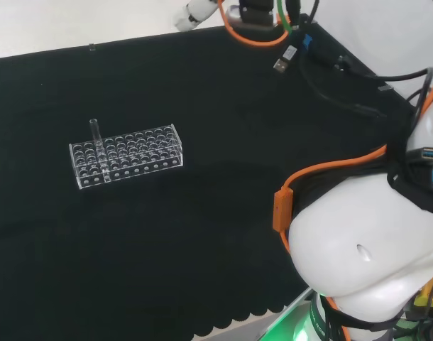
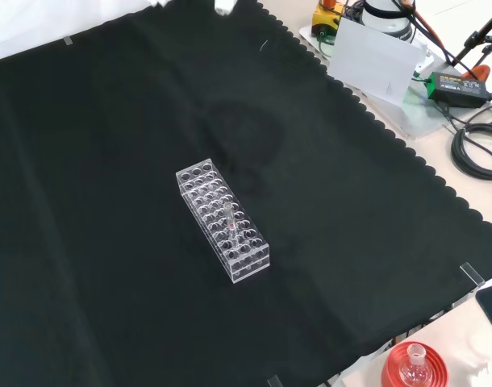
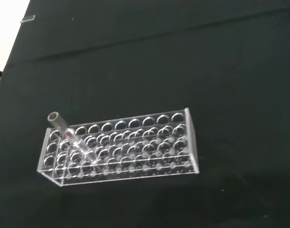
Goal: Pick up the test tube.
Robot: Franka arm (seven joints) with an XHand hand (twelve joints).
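- A clear test tube [image 1: 94,133] is seen standing upright in a clear rack [image 1: 142,150] on the black cloth [image 1: 202,234] of the counter; in the head view it rises from a hole near the rack's left end, in the middle to nearer rows.
- In the front view the test tube [image 2: 229,218] is placed toward the nearer end of the rack [image 2: 206,189], roughly midway across its width.
- In the wrist view the test tube [image 3: 64,130] is shown slanting only because of the camera's angle; its open mouth is seen at the top, and it sits at one end of the rack [image 3: 149,142], near a corner.
- The tube's long axis is judged to be vertical, so it would have to be drawn straight up out of its hole.
- A small white part of the hand [image 1: 192,14] is glimpsed at the top edge of the head view, well apart from the rack and raised above the cloth; whether its fingers are spread or curled cannot be told.
- From there, the tube lies down and to the left in the head view, and nothing is held by the hand as far as can be judged.
- The task is judged not yet begun: the tube is untouched in its rack, and a long approach across the cloth is called for first.
- The holes round the tube are seen empty, so room for fingers on either side is expected.
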